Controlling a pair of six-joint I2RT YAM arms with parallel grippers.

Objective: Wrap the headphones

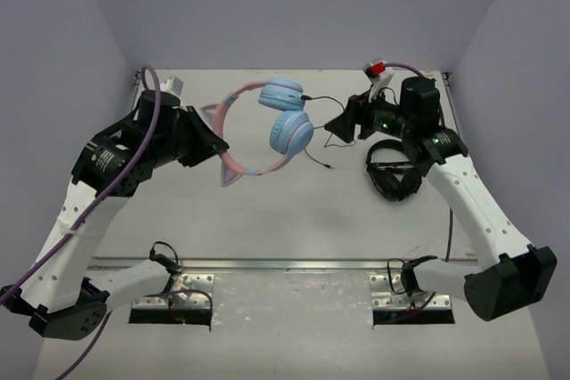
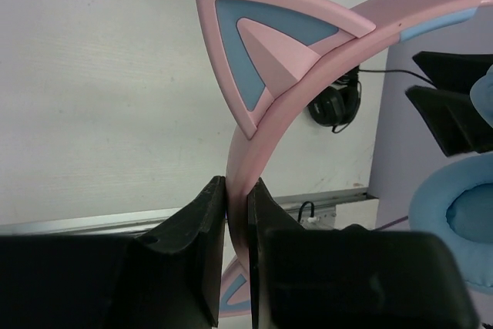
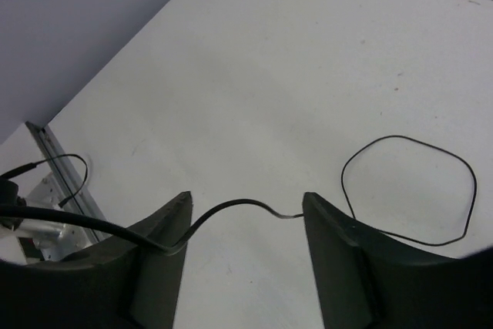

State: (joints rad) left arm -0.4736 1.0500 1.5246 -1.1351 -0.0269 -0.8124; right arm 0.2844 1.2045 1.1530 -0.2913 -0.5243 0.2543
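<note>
White counter, wrap barely begun: left fingers clenched on headphones at pink headband; right fingers spread, cord between them; next likely pinch cord, wind round band

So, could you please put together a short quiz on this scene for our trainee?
1. True or false: the left end effector is shut on the pink headband.
2. The right end effector is: A shut on an ear cup, B open, C out of view.
3. Fill in: the all-black headphones lie nearest the ____ arm.
Key: 1 true; 2 B; 3 right.
</note>
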